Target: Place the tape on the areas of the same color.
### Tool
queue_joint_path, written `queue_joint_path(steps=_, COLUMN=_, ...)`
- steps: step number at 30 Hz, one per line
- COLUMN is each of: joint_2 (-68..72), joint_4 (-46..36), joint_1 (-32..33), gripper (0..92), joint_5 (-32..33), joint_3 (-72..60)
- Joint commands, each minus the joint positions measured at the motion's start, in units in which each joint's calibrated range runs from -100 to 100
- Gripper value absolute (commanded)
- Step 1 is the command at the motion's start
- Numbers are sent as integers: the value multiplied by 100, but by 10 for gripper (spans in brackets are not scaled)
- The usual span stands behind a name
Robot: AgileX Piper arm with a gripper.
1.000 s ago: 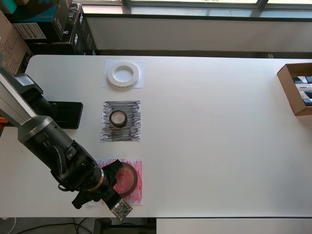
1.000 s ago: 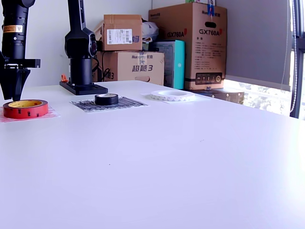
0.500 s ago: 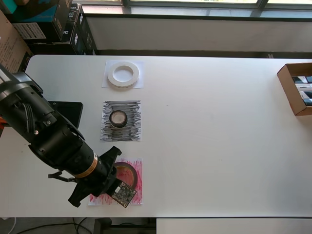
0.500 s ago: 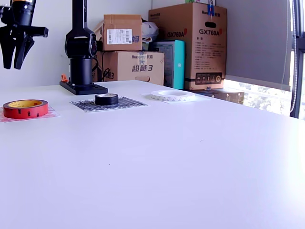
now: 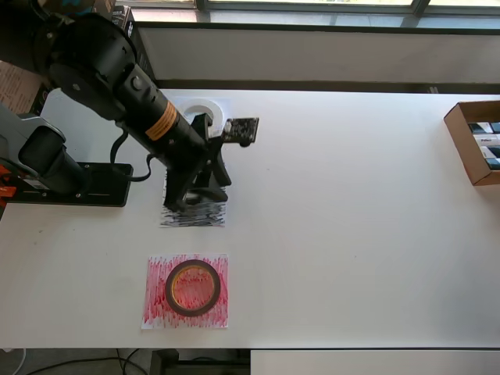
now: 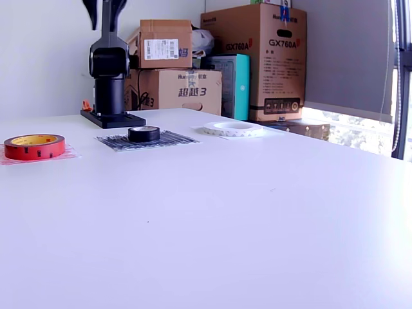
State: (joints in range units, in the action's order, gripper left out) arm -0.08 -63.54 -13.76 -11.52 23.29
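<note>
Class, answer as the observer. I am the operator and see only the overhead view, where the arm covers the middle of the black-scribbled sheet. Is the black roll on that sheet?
Observer: Yes. In the exterior view the black roll lies flat on the black-scribbled sheet.
Operator: Is anything touching it?
Observer: No. Nothing is touching the roll there.
Operator: And the half-hidden white ring?
Observer: The white ring lies whole and flat on the white sheet.
</note>
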Motion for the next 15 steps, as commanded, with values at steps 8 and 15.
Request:
queue_joint_path(steps=8, joint_2=-609, joint_4=130, joint_1=2245, gripper=45, joint_5=15, joint_3=47)
queue_joint_path(steps=15, joint_2=-1489, joint_4=240, joint_1=2301, gripper=2, joint_5=-468, joint_3=283)
